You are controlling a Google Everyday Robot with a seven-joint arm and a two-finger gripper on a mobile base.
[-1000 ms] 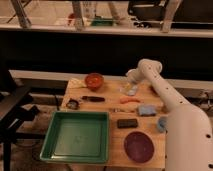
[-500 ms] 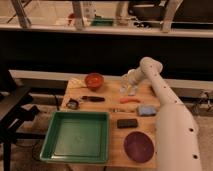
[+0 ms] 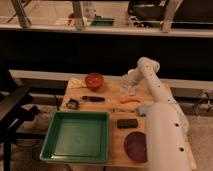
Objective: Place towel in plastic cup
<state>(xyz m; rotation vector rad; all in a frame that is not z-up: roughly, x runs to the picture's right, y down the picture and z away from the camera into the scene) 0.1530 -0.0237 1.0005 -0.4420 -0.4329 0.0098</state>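
Note:
A pale crumpled towel lies at the table's back left corner, left of the orange bowl. My gripper hangs from the white arm over the back middle of the table, right of the bowl and far from the towel. A whitish shape sits right against the gripper's left side; I cannot tell whether it is the plastic cup or part of the gripper.
A green tray fills the front left. A dark tool, a small dark object, an orange stick-like item, a light-blue item, a black block and a purple plate lie on the wooden table.
The arm's lower section has swung nearer and now covers the purple plate's right part. The gripper stays over the back middle of the table. The objects have not moved.

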